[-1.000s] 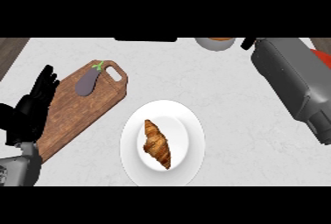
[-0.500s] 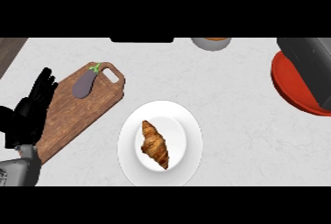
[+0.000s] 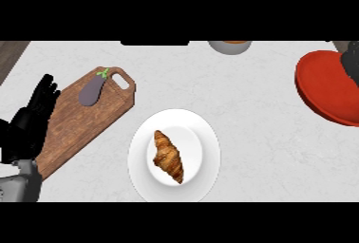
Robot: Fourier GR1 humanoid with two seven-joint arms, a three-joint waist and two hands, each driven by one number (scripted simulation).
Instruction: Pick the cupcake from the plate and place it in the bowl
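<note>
A white plate [image 3: 203,142] lies at the lower middle of the counter, and a brown croissant [image 3: 169,156] rests on it; no cupcake shows. A red bowl [image 3: 324,90] sits at the right edge, partly cut off. Over the bowl's far side a dark piece of my right hand [image 3: 351,60] juts in from the right edge; little of it shows. My left hand [image 3: 32,121] rests open at the left edge, fingers up, over the end of a wooden board, well apart from the plate.
A wooden cutting board [image 3: 88,126] with a handle hole lies left of the plate, carrying a purple eggplant [image 3: 92,89]. A small grey bowl [image 3: 230,46] with orange contents stands at the far edge. Pale counter lies between plate and red bowl.
My right arm has drawn off to the right, uncovering the red bowl. The view has shifted a little. The left hand, plate and croissant stay where they were.
</note>
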